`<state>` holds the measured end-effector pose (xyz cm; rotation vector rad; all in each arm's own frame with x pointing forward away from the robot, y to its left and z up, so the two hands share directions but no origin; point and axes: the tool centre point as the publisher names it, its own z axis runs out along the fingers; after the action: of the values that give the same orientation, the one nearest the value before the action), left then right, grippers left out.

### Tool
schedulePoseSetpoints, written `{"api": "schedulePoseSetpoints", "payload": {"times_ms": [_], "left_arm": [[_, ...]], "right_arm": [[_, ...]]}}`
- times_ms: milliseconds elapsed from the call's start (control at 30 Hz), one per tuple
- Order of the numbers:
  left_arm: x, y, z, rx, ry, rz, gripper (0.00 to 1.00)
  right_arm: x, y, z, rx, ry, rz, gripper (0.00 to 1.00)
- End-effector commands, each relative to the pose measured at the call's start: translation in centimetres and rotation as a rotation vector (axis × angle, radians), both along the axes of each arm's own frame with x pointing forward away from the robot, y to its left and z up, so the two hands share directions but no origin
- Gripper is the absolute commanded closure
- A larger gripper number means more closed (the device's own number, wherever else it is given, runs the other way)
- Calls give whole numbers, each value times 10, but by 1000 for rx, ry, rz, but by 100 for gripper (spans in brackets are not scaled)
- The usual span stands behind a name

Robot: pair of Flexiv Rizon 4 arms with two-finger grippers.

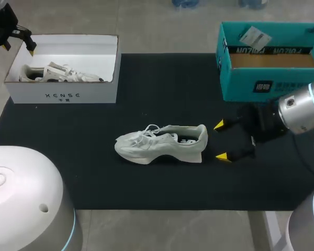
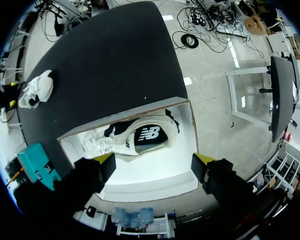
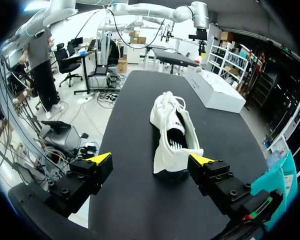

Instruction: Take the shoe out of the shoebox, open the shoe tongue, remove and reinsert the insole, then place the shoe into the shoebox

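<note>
Nearest the robot, the shoe (image 1: 162, 142) lies out of any box on the dark worktop (image 1: 146, 94). Its toe points to the robot's left and its heel to the right. The first step looks done, and opening the tongue is most likely the step in hand.

Just behind the heel is the right pincer (image 1: 221, 141). It is spread wide, wider than the heel, and holds and touches nothing. In its wrist view the heel sits just ahead of the gap between the tips.

To do this step well, the right pincer should probably come forward and grip the heel from both sides. A low grip on the heel counter would keep the shoe from sliding and leave the mouth free. The tongue then wants a gentle pull up and toward the toe, clear of the laces, so the insole inside is exposed. A grip too high on the soft collar may fold it over the opening.

Farther back on the left, the left pincer (image 1: 22, 41) hangs over the white box (image 1: 63, 97). It is also wide open and empty, and a second shoe (image 1: 60, 74) lies in the box below it. It is well apart from the task's shoe and would have to cross over to work the tongue.

Far right stands an open teal box (image 1: 261, 78). I cannot tell which box is the shoe's own.
</note>
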<state>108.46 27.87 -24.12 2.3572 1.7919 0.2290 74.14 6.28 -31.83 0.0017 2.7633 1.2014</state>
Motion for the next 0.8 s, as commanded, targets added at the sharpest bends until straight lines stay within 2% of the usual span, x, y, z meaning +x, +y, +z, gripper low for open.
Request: {"api": "schedulePoseSetpoints", "payload": {"times_ms": [33,200,267,300,367,567,800], "left_arm": [[-1,0,1,2,-1,-1,0],[-1,0,1,2,-1,-1,0],[-1,0,1,2,-1,-1,0],[-1,0,1,2,-1,-1,0],[-1,0,1,2,-1,-1,0],[-1,0,1,2,-1,-1,0],[-1,0,1,2,-1,-1,0]], "right_arm": [[9,-7,-6,18,11,-10,0],[17,-17,-9,49,-49,22,0],[19,-22,-12,117,-150,79,0],[21,-25,-16,121,-141,88,0],[24,-29,-23,170,-189,123,0],[33,-33,-39,239,-170,168,0],[40,-30,-48,253,-155,178,0]]}}
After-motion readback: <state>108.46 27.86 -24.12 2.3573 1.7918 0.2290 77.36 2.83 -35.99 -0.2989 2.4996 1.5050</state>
